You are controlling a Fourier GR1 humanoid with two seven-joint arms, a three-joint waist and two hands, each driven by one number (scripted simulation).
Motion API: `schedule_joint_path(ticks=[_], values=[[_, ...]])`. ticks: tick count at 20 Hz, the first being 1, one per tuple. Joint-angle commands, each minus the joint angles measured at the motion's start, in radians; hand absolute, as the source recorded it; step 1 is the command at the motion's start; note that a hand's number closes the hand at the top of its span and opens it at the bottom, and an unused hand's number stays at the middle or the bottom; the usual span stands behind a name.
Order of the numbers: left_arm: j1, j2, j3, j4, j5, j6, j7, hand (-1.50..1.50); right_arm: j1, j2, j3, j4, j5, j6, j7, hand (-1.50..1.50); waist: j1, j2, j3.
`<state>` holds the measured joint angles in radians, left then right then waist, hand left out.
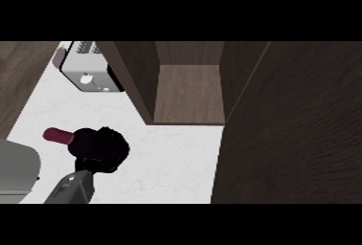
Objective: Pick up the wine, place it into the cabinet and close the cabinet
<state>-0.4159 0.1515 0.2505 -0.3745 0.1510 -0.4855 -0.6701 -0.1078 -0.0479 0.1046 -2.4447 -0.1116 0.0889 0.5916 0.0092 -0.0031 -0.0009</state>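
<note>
In the head view, a grey forearm comes up from the lower edge at the left and ends in the black left hand, which is curled round the dark wine bottle with a red capped neck. The fingers wrap the bottle's body and hide most of it; only the red neck and a little of the dark shoulder stick out to the hand's left, pointing left and slightly up in the view. The bottle appears to be tilted well over rather than upright, though the hand covers too much of it to be sure, and I cannot tell whether it touches the surface below.

Hand and bottle are over the white speckled stone counter, well short of the open dark-brown wooden cabinet. The cabinet's interior shows as a lighter brown shelf floor between two dark side walls, up and to the right of the hand. The cabinet's tall dark-brown door stands swung out, filling the right side of the view.

At the upper left, beside the cabinet's left wall, a silver toaster with a round white knob sits on the counter. A pale grey boxy object shows at the left edge, just beside the forearm. The right hand does not show.
</note>
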Motion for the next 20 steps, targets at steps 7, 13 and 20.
schedule_joint_path(ticks=[7,13,20], values=[[0.116,-0.096,0.076,-0.287,0.180,0.079,0.026,1.50,0.107,-0.007,-0.032,-0.052,-0.069,0.054,-0.057,-1.50,-0.003,-0.002,0.002],[0.202,-0.150,-0.129,-0.478,0.214,0.177,0.054,1.50,0.005,-0.026,-0.106,0.016,-0.117,0.051,-0.030,-1.50,-0.007,0.000,0.002],[0.385,-0.151,-0.400,-0.861,0.340,0.380,0.219,1.50,0.012,0.011,-0.028,-0.004,-0.047,0.024,-0.011,-1.50,-0.003,-0.001,0.002]])
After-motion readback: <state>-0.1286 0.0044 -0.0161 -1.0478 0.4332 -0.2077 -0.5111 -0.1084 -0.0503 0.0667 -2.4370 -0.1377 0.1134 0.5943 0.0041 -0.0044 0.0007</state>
